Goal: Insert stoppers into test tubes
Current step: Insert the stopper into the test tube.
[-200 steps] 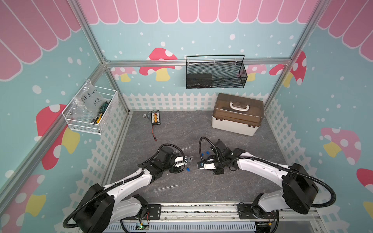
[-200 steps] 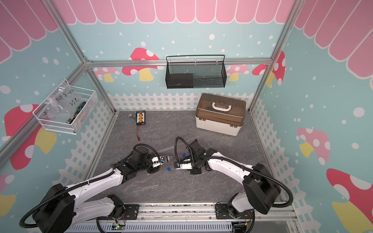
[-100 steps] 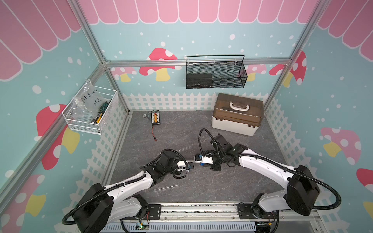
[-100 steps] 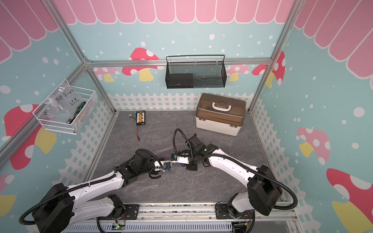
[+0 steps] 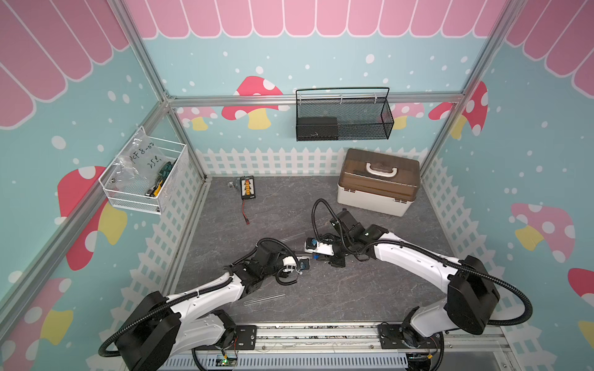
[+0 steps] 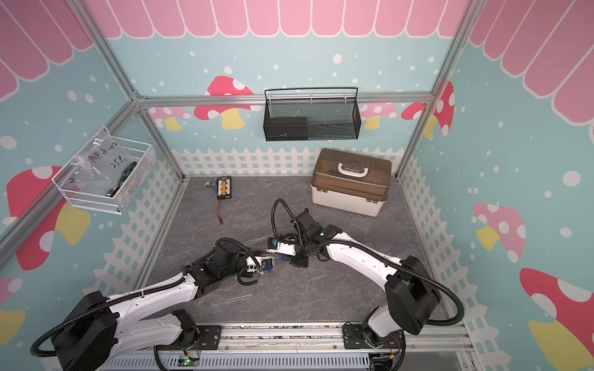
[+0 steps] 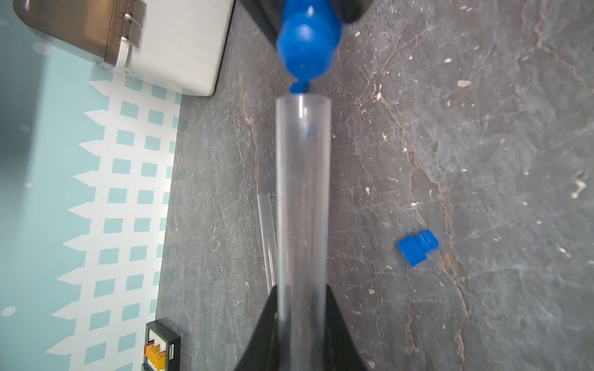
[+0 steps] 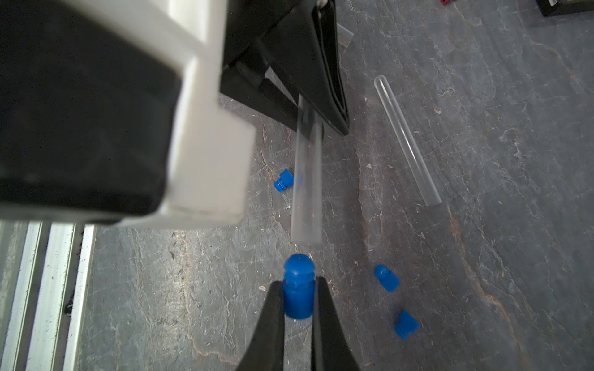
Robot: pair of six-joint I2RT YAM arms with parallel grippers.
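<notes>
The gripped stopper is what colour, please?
The stopper is bright blue, clearest in the right wrist view.

Base of held tube [image 7: 303, 192], inside left tool [image 7: 301, 290]

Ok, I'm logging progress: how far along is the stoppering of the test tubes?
Done: no capped tube visible. In hand: left gripper holds a clear plastic tube; right gripper holds a small blue plastic stopper at its mouth, not seated. Left: three loose blue stoppers and other uncapped tubes.
</notes>
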